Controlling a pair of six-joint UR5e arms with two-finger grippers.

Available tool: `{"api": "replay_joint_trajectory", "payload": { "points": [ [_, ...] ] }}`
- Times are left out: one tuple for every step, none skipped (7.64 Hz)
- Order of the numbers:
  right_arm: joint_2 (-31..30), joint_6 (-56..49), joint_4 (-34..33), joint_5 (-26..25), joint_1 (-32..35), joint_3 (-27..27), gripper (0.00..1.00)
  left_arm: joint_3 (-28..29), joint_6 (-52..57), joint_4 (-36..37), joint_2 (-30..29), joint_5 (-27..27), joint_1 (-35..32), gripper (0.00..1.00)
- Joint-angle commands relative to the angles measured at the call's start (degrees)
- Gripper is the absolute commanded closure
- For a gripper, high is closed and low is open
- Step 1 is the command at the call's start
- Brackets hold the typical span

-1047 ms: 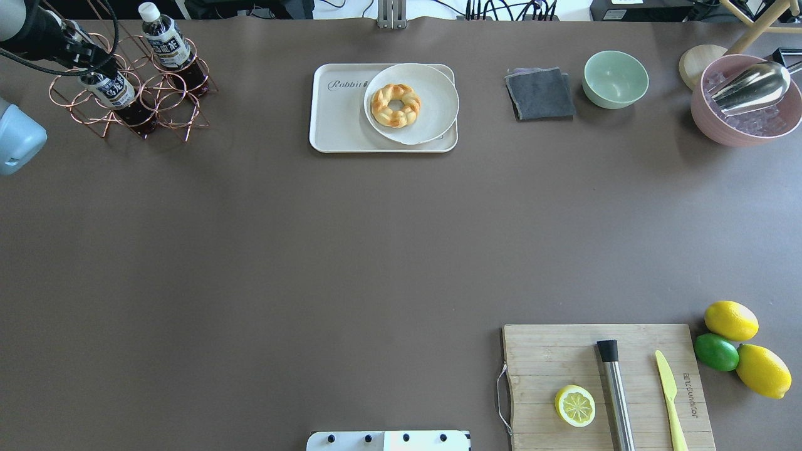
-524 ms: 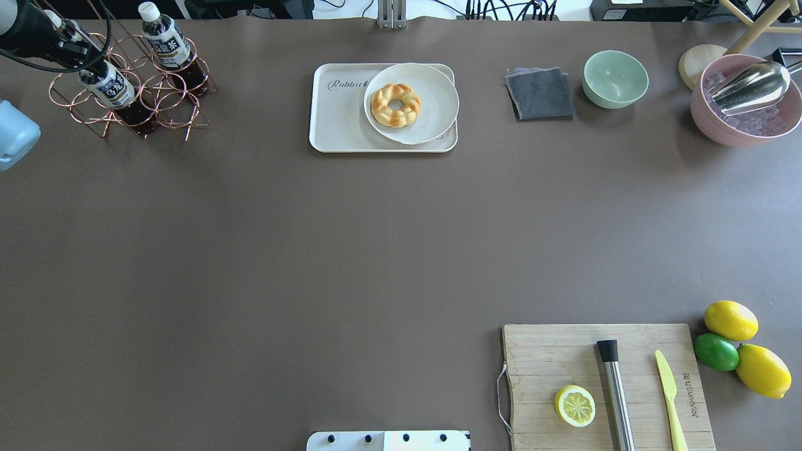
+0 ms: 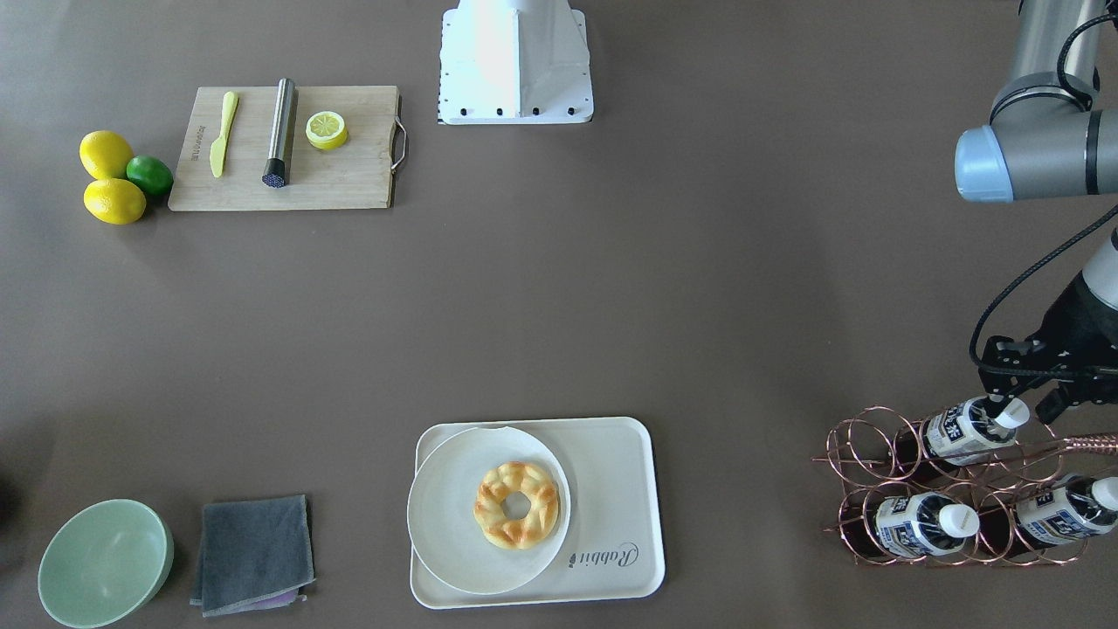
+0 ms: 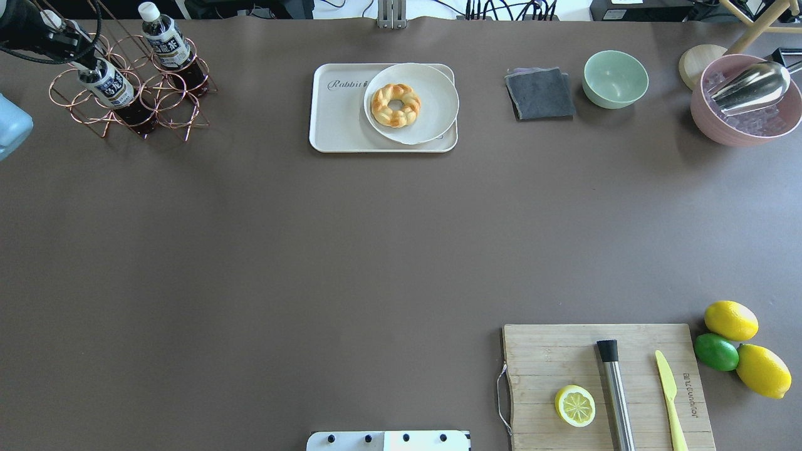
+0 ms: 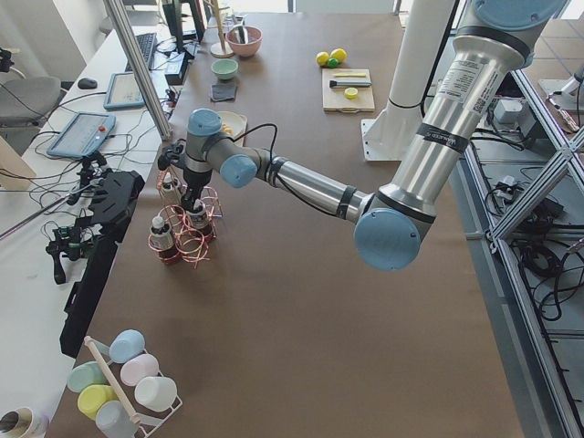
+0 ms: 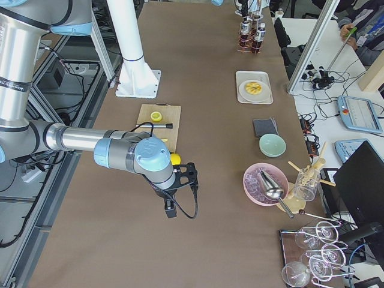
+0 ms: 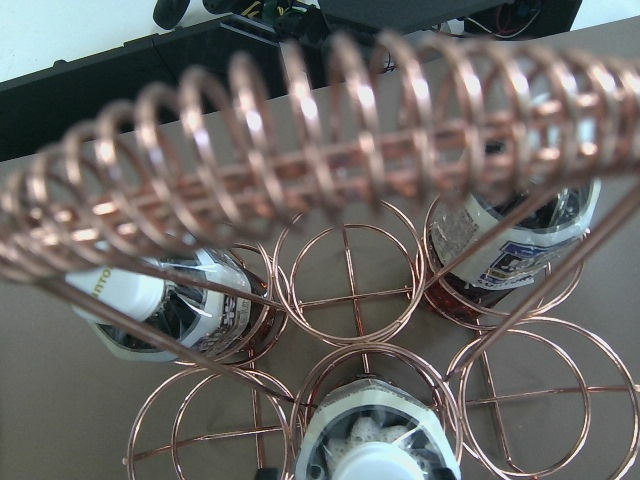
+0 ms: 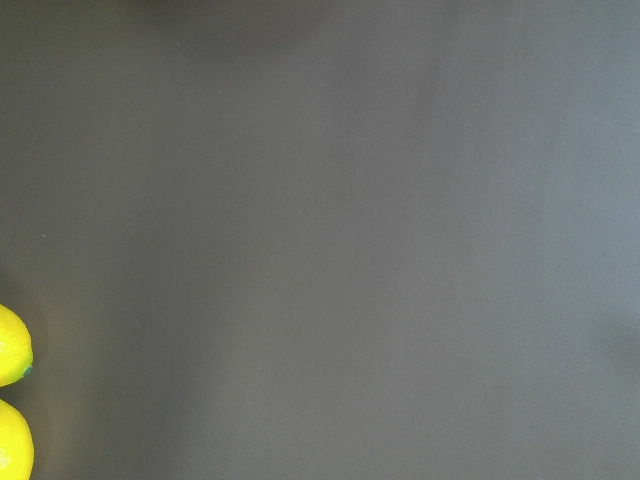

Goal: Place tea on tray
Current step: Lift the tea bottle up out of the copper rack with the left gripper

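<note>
Three tea bottles stand in a copper wire rack (image 4: 169, 106) at the table's far left. My left gripper (image 4: 84, 62) is closing around the cap end of one tea bottle (image 4: 108, 86), which sits down in its ring. That gripper (image 3: 1017, 409) and bottle (image 3: 961, 430) also show in the front view, and the bottle's cap is at the bottom of the left wrist view (image 7: 375, 455). The cream tray (image 4: 335, 125) lies at the far centre, its left part bare. My right gripper (image 6: 171, 207) shows only in the right side view, open and empty.
A white plate (image 4: 432, 119) with a braided donut (image 4: 395, 105) covers the tray's right part. Right of it lie a grey cloth (image 4: 540, 94), a green bowl (image 4: 615, 78) and a pink bowl (image 4: 739, 134). A cutting board (image 4: 545, 363) and lemons (image 4: 730, 319) are near right.
My left gripper has moved toward the far left corner of the overhead view, and the tea bottle has stayed down in its ring.
</note>
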Motion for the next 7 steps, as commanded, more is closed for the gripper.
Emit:
{"api": "replay_joint_trajectory", "payload": {
  "points": [
    [-0.25,-0.15,0.00,-0.03,-0.03,-0.03,0.00,-0.05,-0.79,0.08,-0.45,-0.08,0.27,0.58],
    [-0.25,-0.15,0.00,-0.03,-0.04,-0.03,0.00,-0.22,-0.79,0.17,-0.45,-0.17,0.27,0.91],
    [-0.25,-0.15,0.00,-0.03,-0.04,-0.03,0.00,-0.23,-0.79,0.26,-0.45,-0.17,0.36,1.00],
    [-0.34,-0.15,0.00,-0.03,-0.04,-0.11,0.00,-0.31,-0.79,2.87,-1.49,-2.61,0.19,1.00],
    [-0.52,-0.15,0.00,0.06,-0.04,-0.11,0.00,-1.27,-0.71,6.20,-3.15,-6.64,-1.30,1.00],
    [-0.61,-0.23,0.00,-0.03,-0.04,-0.11,0.00,-4.07,-0.62,9.98,-4.21,-9.46,-4.36,1.00],
    [-0.78,-0.24,0.00,0.06,-0.04,-0.20,0.00,-6.62,-0.62,14.45,-6.66,-11.92,-7.26,1.00]
  ]
}}
